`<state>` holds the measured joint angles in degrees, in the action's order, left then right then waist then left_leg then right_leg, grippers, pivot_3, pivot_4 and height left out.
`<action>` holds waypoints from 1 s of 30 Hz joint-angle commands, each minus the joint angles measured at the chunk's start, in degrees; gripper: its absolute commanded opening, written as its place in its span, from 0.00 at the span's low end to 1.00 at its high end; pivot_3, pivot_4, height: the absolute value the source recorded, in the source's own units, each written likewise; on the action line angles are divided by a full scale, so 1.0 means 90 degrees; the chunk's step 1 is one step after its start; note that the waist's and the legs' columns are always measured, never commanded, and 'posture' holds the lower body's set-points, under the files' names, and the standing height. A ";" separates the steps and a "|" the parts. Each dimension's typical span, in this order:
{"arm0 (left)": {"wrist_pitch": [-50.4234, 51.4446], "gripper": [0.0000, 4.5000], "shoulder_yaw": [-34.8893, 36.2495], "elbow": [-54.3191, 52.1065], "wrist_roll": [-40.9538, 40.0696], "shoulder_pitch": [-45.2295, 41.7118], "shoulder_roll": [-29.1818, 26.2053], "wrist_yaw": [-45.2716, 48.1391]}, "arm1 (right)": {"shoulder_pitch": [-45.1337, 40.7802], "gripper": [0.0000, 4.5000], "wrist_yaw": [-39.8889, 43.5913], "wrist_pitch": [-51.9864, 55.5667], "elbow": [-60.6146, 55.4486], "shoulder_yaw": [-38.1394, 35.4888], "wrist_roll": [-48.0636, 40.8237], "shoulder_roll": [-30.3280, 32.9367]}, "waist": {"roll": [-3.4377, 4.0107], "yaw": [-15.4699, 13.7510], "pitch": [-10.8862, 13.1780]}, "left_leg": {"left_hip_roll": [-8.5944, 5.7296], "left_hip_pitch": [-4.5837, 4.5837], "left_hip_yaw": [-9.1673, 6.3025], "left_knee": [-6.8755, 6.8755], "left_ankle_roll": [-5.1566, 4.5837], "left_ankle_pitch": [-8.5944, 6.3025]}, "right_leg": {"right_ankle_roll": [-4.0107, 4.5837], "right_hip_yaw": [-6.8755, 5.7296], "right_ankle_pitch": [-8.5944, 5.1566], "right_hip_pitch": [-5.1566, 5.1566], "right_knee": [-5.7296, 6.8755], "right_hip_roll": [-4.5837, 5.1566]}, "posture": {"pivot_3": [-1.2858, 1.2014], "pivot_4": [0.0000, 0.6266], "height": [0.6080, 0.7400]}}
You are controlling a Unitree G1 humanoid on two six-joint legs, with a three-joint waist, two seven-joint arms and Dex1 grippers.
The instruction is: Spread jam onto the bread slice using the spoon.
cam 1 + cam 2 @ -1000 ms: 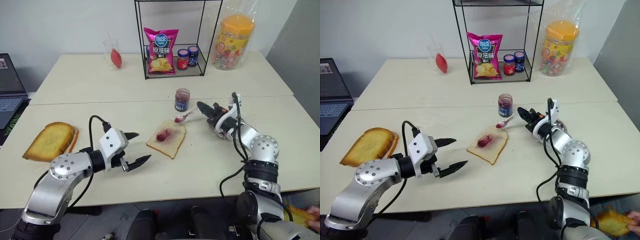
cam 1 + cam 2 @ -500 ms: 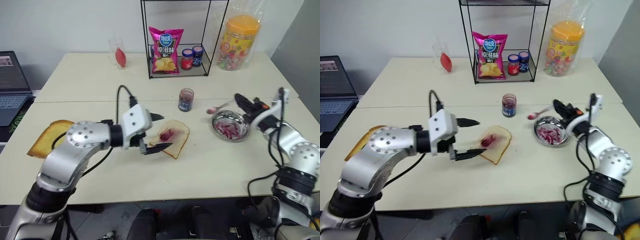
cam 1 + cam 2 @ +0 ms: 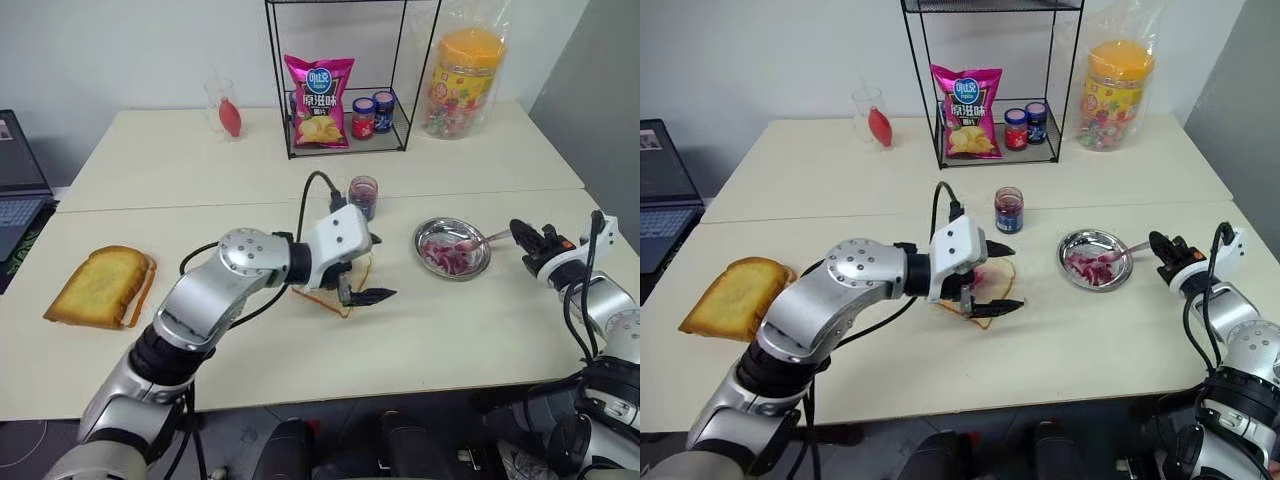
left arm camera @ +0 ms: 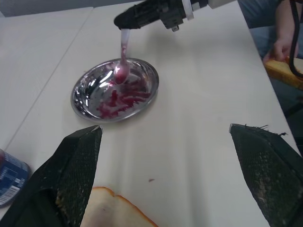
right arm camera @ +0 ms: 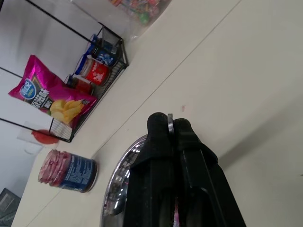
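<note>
Now the right gripper pinches the spoon, bowl resting in the steel dish; the left gripper, jaws spread, hovers over the bread slice on the table. Closing would meet only air

Shiny metal dish, slim metal spoon, matt cream table.

Head stereo pair + two wrist cams.
Eyes look fwd/down over table, near-identical overlap. L wrist cam close, faces metal dish; R wrist cam low, looks along fingers twd wire rack. Both wrist views share dish.
</note>
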<state>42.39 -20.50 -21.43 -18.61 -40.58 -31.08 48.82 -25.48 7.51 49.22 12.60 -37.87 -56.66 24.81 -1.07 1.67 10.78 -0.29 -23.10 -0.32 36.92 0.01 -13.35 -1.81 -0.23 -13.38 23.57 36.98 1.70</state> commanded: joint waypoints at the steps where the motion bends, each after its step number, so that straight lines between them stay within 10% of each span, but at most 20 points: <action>1: -0.0239 1.00 -0.0026 0.0179 0.0164 -0.0221 0.0179 -0.0017 | -0.0280 0.00 0.0321 -0.0363 0.0511 0.0053 0.0272 0.0212 | 0.0000 0.0001 0.0000 | 0.0000 0.0003 0.0006 -0.0002 0.0000 0.0000 | 0.0000 0.0006 0.0000 0.0000 0.0000 0.0000 | 0.52 0.24 1.00; 10: -0.0317 1.00 -0.0001 0.0203 0.0282 -0.0154 0.0230 0.0075 | -0.0458 0.00 0.0799 -0.0563 0.1239 0.0329 0.0758 0.0469 | -0.0001 0.0000 0.0000 | -0.0003 0.0016 0.0050 0.0000 0.0000 0.0000 | -0.0017 0.0082 0.0010 0.0000 -0.0002 -0.0001 | 0.52 0.24 1.00; 30: -0.0500 1.00 0.0120 0.0381 0.0440 -0.0112 0.0214 0.0055 | 0.0356 0.90 0.1797 -0.2196 0.0133 0.1733 0.2794 0.0770 | -0.0002 -0.0001 0.0001 | -0.0005 0.0019 0.0070 0.0004 -0.0001 -0.0001 | -0.0032 0.0110 0.0019 0.0005 -0.0002 -0.0003 | 0.52 0.24 1.00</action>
<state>39.21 -20.74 -17.25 -15.09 -41.17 -29.21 49.43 -22.64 22.68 32.31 16.41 -21.54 -32.62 30.80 -1.08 1.66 10.79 -0.33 -22.93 0.30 36.95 0.00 -13.36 -2.10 0.75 -13.21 23.61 36.96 1.68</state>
